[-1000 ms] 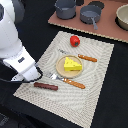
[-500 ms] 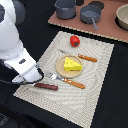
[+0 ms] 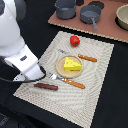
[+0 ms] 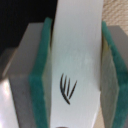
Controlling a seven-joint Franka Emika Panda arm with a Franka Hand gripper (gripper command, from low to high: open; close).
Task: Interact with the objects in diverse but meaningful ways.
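Observation:
In the wrist view my gripper [image 4: 79,80] is shut on the white fish-like piece [image 4: 80,45], a flat white piece with a black mark, held between the green pads [image 4: 41,85]. In the exterior view the white arm [image 3: 27,67] hangs over the left edge of the woven mat [image 3: 95,85], with the gripper in view. On the mat a yellow cheese wedge [image 3: 72,64] lies on the round tan plate [image 3: 61,69]. A red tomato [image 3: 74,41] sits behind the plate and a brown sausage [image 3: 46,86] lies near the front. A grey two-handled pot [image 3: 65,8] stands at the back.
An orange-handled fork [image 3: 69,81] and knife [image 3: 86,58] lie beside the plate. On the brown board [image 3: 107,31] at the back stand a grey saucepan [image 3: 91,14] and a bowl [image 3: 123,17]. The tabletop around the mat is black.
The arm's end has edged slightly toward the exterior view's right. The things on the mat have not moved.

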